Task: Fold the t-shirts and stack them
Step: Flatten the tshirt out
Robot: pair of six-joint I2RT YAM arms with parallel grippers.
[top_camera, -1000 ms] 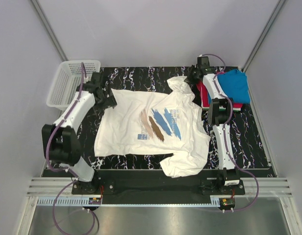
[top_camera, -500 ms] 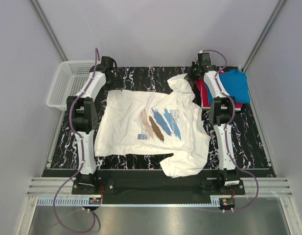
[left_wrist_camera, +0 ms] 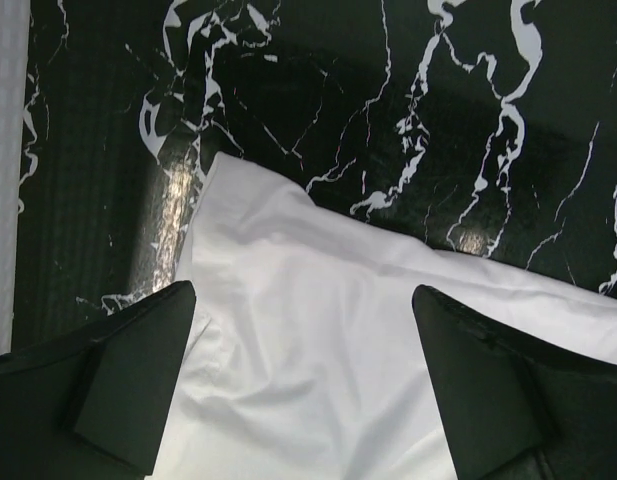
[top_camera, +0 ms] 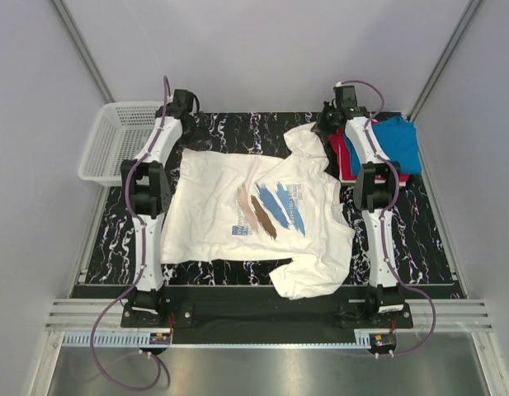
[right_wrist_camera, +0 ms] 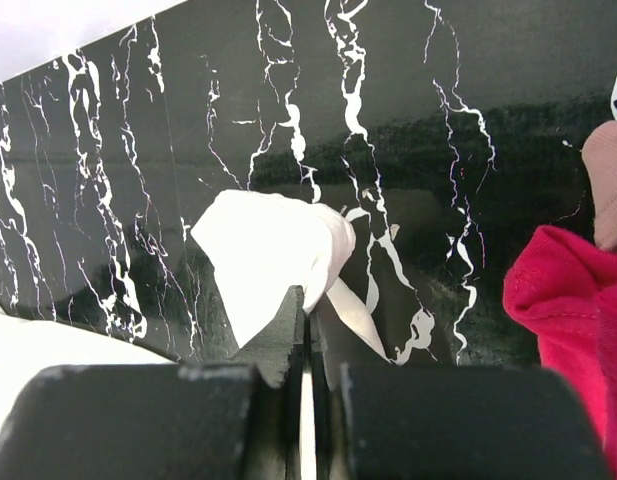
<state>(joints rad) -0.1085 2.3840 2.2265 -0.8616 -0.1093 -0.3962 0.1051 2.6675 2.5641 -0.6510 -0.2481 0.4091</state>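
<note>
Left gripper has swung over white t-shirt corner.

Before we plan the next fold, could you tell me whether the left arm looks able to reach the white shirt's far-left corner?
Probably yes: the left gripper hangs open right over that corner of the white shirt, with nothing between them.

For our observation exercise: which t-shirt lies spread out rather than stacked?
The white t-shirt with blue and brown brush strokes, in the middle; the blue t-shirt and red t-shirt sit stacked far right.
</note>
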